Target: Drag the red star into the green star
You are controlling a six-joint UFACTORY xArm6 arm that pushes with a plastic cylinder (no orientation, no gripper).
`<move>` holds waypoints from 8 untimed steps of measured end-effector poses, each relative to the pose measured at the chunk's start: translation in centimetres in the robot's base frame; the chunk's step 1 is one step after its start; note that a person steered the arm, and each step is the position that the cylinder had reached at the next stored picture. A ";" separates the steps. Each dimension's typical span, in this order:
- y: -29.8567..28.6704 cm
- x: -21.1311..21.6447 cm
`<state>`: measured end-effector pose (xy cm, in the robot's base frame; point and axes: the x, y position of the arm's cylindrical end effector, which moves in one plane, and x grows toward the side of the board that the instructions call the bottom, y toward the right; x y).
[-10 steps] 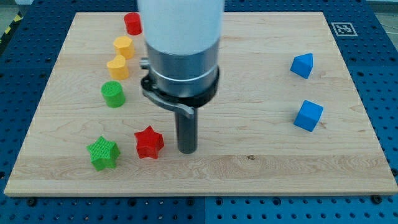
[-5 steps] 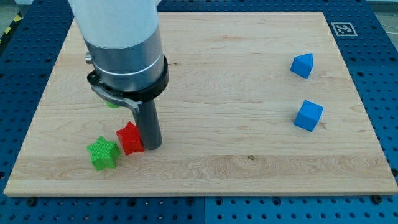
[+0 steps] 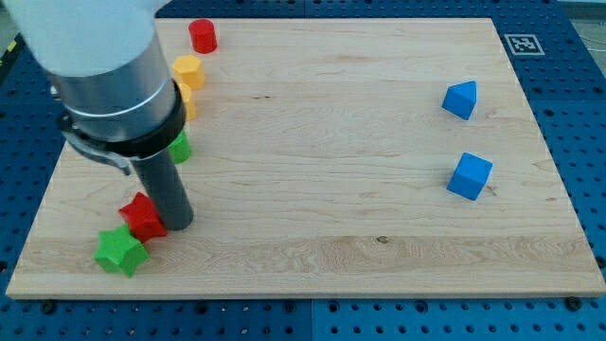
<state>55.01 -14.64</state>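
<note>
- my tip [image 3: 176, 224] touches the right side of the red star [image 3: 142, 216]; there is no gripper, so nothing is held.
- the red star is pressed against the green star [image 3: 119, 250], near the bottom-left edge of the desk [image 3: 379, 256].
- risk: more pushing can drive the green star off the edge.
- no containers are visible here.

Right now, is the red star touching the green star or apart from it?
Touching: the red star sits against the green star's upper edge, no board visible between them.
</note>
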 end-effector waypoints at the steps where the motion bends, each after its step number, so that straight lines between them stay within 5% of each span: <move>1: -0.3 0.2; 5: 7.1 4.3; 8: 12.3 -5.2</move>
